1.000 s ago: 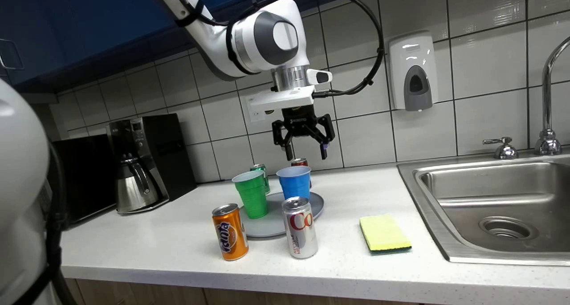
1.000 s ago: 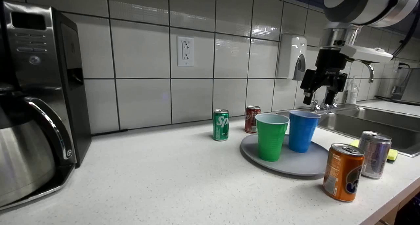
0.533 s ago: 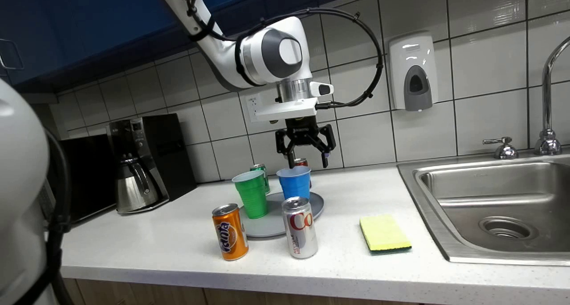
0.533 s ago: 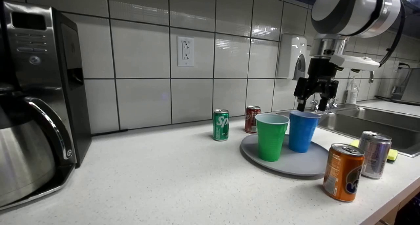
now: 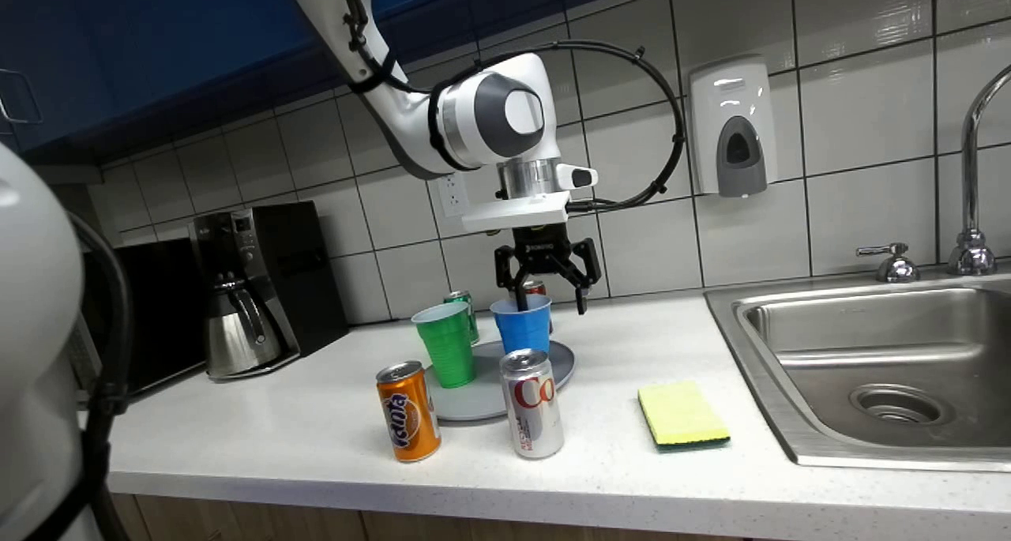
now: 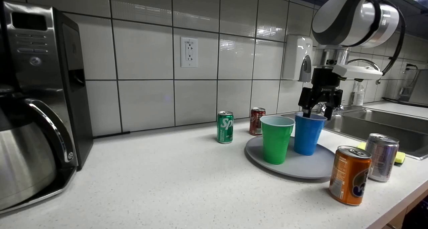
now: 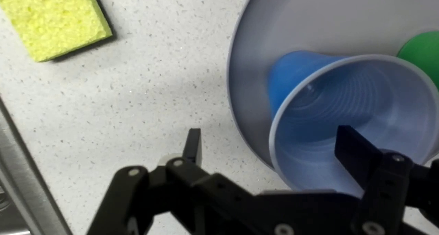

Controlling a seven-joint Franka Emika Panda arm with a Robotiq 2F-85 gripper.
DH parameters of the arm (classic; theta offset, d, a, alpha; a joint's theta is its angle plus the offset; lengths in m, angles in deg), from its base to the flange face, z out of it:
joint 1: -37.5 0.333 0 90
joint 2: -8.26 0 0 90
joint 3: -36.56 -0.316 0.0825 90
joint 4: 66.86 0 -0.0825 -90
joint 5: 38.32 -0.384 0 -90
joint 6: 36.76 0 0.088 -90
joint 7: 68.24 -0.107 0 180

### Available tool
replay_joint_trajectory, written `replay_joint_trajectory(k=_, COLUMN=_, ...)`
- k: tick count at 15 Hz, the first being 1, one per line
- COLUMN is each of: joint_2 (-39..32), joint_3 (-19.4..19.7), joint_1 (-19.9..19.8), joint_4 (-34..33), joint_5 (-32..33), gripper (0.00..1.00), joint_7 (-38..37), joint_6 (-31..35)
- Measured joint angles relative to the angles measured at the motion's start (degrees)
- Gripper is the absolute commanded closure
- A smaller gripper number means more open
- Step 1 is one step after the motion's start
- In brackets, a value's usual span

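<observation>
Right of centre in the wrist view, the blue cup (image 7: 286, 73) stands upright on the gray plate (image 7: 248, 101), its mouth facing the camera. The tool (image 7: 269, 139) is spread wide and grips nothing: one finger reaches into the cup's mouth, the other hangs outside it, above the worktop (image 7: 164, 91). Whether the inner finger touches the cup's wall cannot be told. In an exterior view, the green cup (image 6: 277, 142) shares the plate, right of the frame's centre. An orange can (image 6: 350, 175) stands at lower right with a silver can (image 6: 383, 158) just beside it; a green can (image 6: 225, 127) and a dark red can (image 6: 256, 122) stand near the middle. In an exterior view, a yellow sponge (image 5: 683, 415) lies at lower right, left of the sink (image 5: 770, 383).
</observation>
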State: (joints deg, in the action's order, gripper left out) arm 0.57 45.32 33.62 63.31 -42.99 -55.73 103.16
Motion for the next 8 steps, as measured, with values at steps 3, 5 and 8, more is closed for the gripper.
replay_joint_trajectory(k=3, joint_2=-0.44, joint_3=-0.01, joint_1=-0.15, joint_4=-0.08, joint_5=0.0, gripper=0.42, joint_7=0.0, joint_6=0.0)
replay_joint_trajectory(k=5, joint_2=-0.51, joint_3=-0.04, joint_1=-0.16, joint_4=-0.09, joint_5=0.0, gripper=0.58, joint_7=0.0, joint_6=0.0)
replay_joint_trajectory(k=8, joint_2=-0.51, joint_3=-0.17, joint_1=-0.16, joint_4=-0.09, joint_5=0.0, gripper=0.8, joint_7=0.0, joint_6=0.0)
